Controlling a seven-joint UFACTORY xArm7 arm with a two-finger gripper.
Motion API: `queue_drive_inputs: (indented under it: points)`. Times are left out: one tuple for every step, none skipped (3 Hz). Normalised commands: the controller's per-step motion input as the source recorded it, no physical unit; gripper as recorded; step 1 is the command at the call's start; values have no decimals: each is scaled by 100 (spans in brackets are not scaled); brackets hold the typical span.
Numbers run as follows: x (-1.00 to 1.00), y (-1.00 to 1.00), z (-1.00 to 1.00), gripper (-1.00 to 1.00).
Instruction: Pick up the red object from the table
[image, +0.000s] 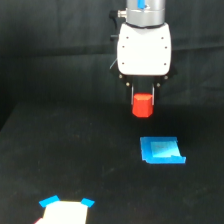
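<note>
Red object (142, 105) between claw (142, 96) fingers

A dark backdrop (55, 50) fills the upper part of the view, matte black and faintly creased like hung cloth. Below it the table (75, 160) spreads out just as black, so the meeting line is only a soft change of tone. Light is dim and even, with no window in sight. A bright blue patch (161, 151) lies flat on the surface, and at the bottom edge sits a pale shape with blue corners (65, 210) (too blurred to identify).
</note>
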Motion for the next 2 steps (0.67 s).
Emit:
queue_drive_inputs:
  points:
    - [38,-30,7,-100]
    - [20,-43,-26,-100]
